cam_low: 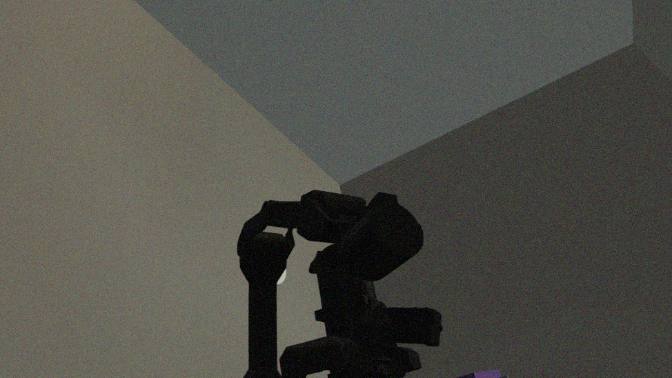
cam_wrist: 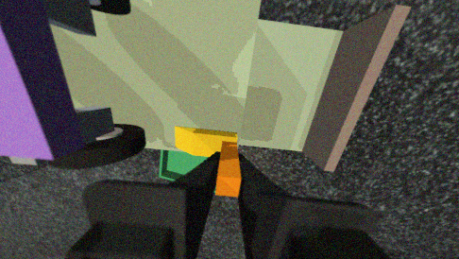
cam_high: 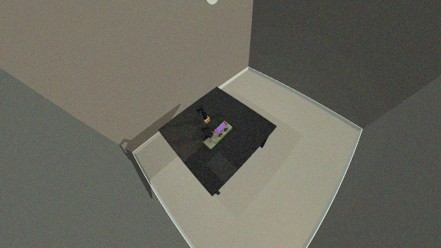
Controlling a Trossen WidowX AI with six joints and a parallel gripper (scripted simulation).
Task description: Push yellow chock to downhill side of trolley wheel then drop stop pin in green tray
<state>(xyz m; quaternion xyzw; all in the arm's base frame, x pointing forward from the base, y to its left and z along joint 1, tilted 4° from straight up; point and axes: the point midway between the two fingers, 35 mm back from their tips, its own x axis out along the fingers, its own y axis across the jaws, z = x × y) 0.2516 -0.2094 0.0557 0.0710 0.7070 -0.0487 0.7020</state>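
In the wrist view my gripper is shut on the orange handle of the yellow chock. The chock sits at the near edge of the pale green ramp, a short gap to the right of the trolley's black wheel. The purple trolley fills the left of that view. The green tray shows partly under the chock and my left finger. In the top view the red-headed stop pin shows at the trolley's far end, and my gripper is low beside the ramp.
The ramp stands on a dark table. A brown raised lip closes the ramp's right end. A small tan block is on the arm. In the exterior view the arm is a dark silhouette, with the trolley's edge at the bottom.
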